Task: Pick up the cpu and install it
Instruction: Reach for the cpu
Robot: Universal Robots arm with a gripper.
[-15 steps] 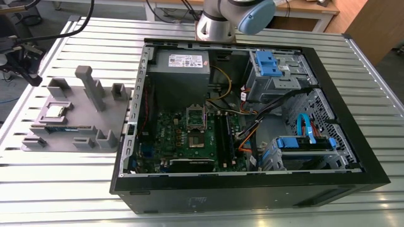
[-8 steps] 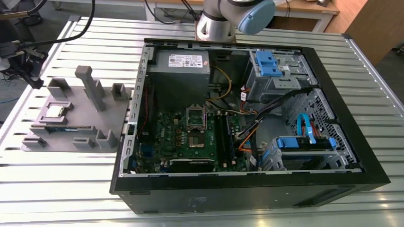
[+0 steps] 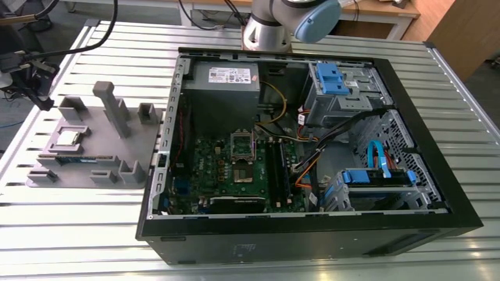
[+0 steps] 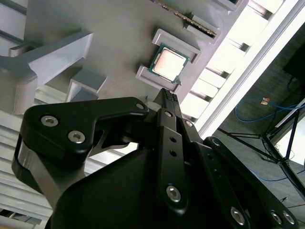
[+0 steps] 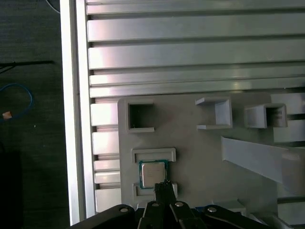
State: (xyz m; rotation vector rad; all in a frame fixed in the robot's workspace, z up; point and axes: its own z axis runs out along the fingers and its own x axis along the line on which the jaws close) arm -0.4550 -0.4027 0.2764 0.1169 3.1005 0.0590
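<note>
- Hovering, my black metal gripper (image 4: 167,94) has its fingers pinched together on nothing.
- The small square silver-topped cpu (image 4: 169,64) lies just beyond my fingertips, seated in the grey plastic holder (image 4: 119,38).

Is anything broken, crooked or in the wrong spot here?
Nothing stands out. The cpu lies flat and square between its two brackets on the grey holder tray, with the gripper close by one edge. The computer case lies open on the table, its cables inside.
</note>
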